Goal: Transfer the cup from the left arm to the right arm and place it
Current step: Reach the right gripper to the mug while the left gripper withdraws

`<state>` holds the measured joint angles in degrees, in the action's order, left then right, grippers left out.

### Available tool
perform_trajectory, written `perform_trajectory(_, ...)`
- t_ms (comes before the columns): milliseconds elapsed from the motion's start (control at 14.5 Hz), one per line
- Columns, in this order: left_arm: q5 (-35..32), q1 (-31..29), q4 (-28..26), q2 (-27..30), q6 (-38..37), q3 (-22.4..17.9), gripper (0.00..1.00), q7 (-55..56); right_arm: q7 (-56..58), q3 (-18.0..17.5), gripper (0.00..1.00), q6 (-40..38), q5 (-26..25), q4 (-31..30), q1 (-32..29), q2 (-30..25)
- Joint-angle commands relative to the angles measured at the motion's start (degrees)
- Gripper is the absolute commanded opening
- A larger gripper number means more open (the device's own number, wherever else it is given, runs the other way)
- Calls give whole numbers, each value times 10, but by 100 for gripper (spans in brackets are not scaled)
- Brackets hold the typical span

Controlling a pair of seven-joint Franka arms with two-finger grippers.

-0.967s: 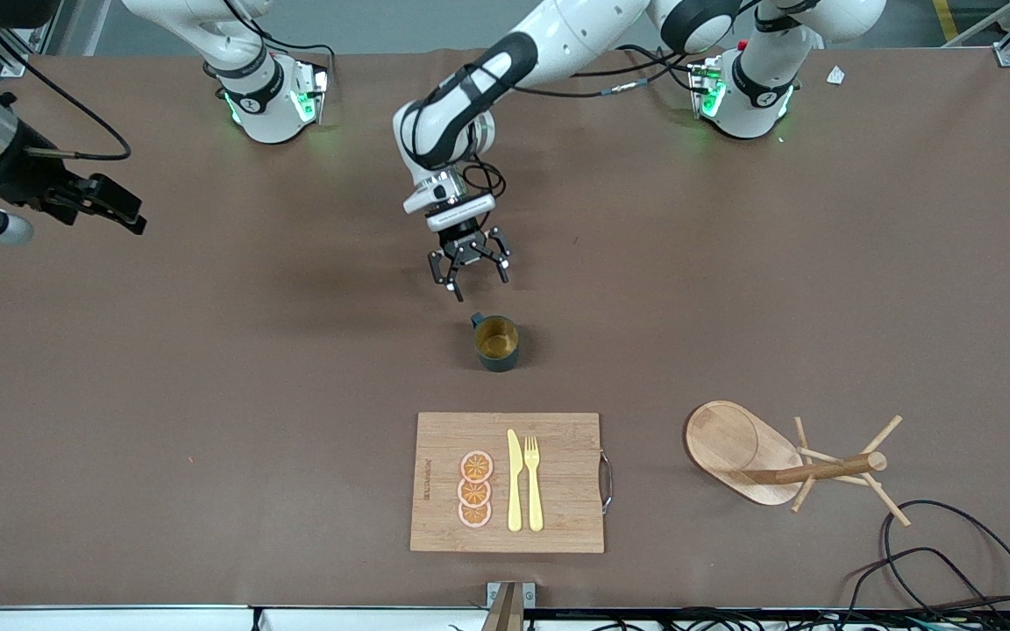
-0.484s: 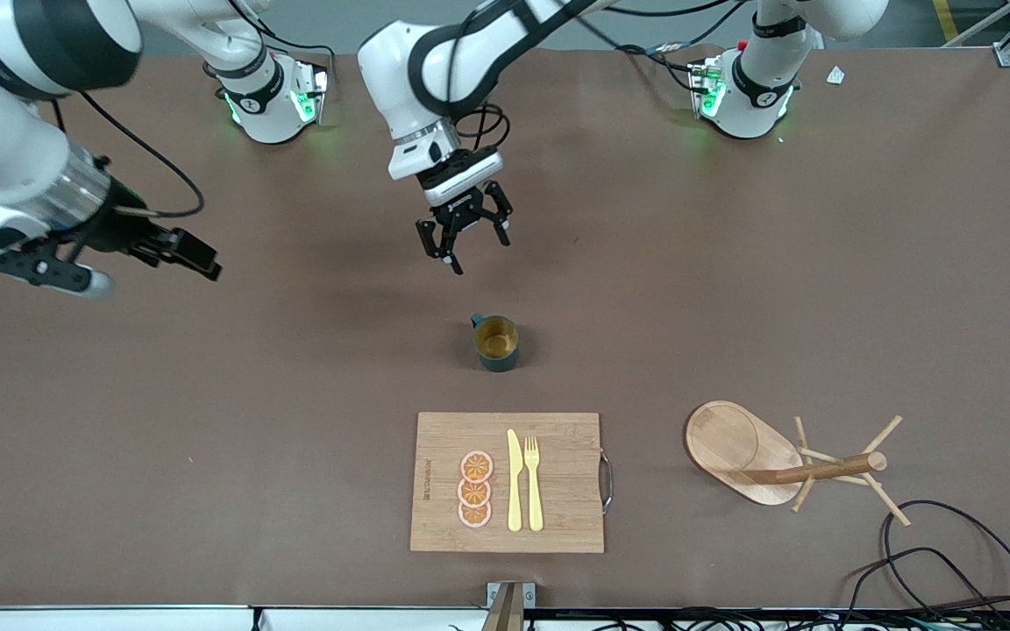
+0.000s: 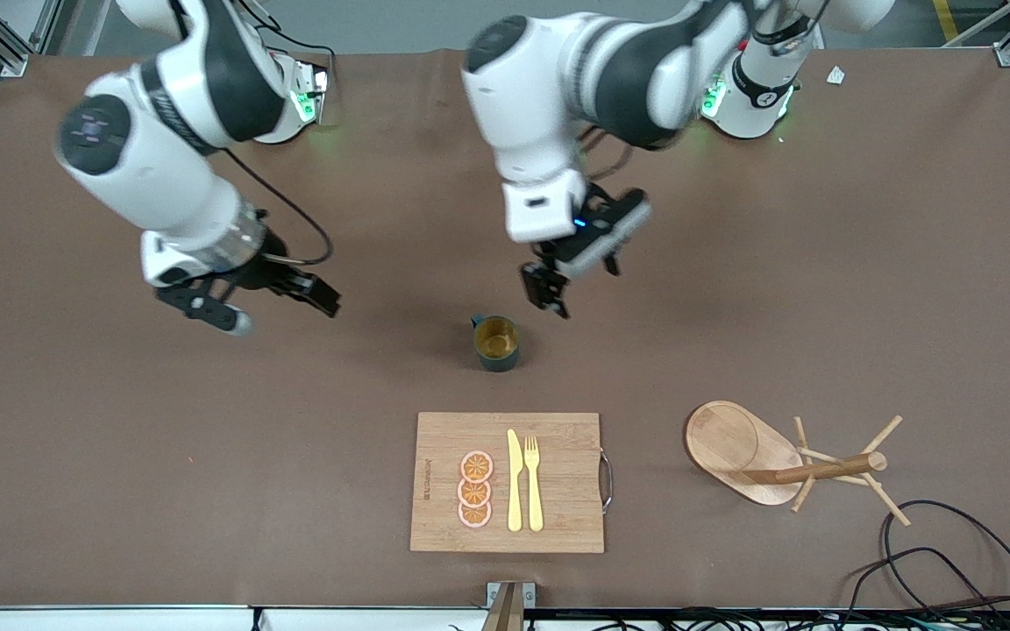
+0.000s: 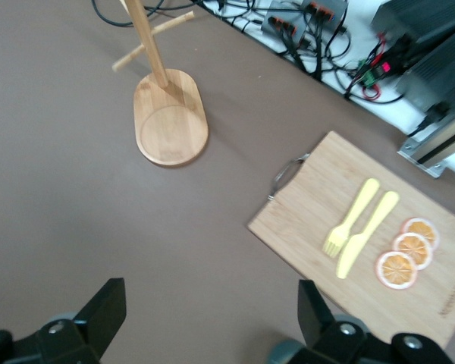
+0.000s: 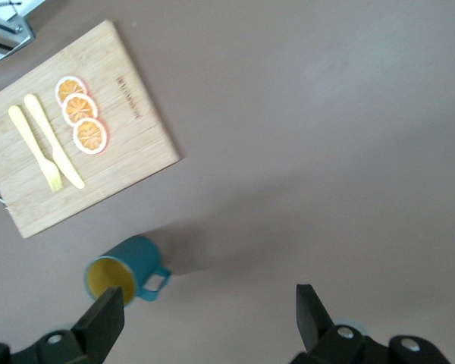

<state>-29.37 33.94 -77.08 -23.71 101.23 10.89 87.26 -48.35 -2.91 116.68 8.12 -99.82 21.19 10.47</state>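
1. Toward the right arm's end: right gripper (image 3: 281,296) up in the air over bare brown table (image 3: 119,421), fingers spread wide with nothing between them; in the right wrist view, both dark fingers (image 5: 102,322) framing empty table surface.
2. Middle of the table: small dark teal-green cylindrical cup (image 3: 496,343) with ochre-yellow inside, standing upright on the table, mouth up, small side handle pointing toward the robots' bases and the right arm's end; untouched by either gripper. In the right wrist view, same cup (image 5: 129,269) lying between the fingers' line and the board, apart from both.
3. High in the air: left gripper (image 3: 549,294), hanging over the table beside the cup, toward the left arm's end of it, jaws parted wide and holding nothing; dark fingers (image 4: 98,318) in the left wrist view well apart over bare table.
4. Nearer to the front camera than the cup: rectangular light wooden cutting board (image 3: 558,438) with a metal handle at the edge toward the left arm's end, lying flat.
5. On the board: three round orange slices (image 3: 475,490) in a row, and beside them a pale yellow plastic knife (image 3: 515,482) and a pale yellow plastic fork (image 3: 533,482), side by side.
6. Toward the left arm's end of the table: wooden mug tree with oval base (image 3: 733,447), post and pegs, well apart from the board.
7. Near the table's corner there: black cables (image 3: 952,543) looping across the edge.
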Motion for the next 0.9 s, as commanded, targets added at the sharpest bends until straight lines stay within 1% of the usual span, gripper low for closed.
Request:
perform_trajectory(0,75,-66,9,32,1,5,99,-125,-66,7,100,13,1,57,45,67)
perform_trajectory(138,119,-122,12,49,1,6,100,-211,-73,8,100,38,-6,60,64,98)
perform_trajectory(207,137,-145,12,56,1,5,100,-260,-72,7,100,46,-32,61,76,113)
perform_trajectory(276,154,-166,12,64,-2,5,100,-307,-68,7,100,46,-68,73,87,131)
perform_trajectory(345,170,-190,11,71,-10,5,100,-352,-68,6,100,46,-92,91,98,151)
perform_trajectory(415,182,-214,12,75,-21,5,100,-394,-69,6,100,46,-100,102,111,167)
perform_trajectory(553,204,-258,11,88,-33,5,100,-493,-68,6,100,53,-105,103,130,187)
perform_trajectory(691,234,-313,11,103,-49,5,100,-579,-68,6,100,64,-103,103,141,191)
perform_trajectory(829,239,-347,11,115,-73,5,100,-634,-65,6,100,64,-103,102,146,191)
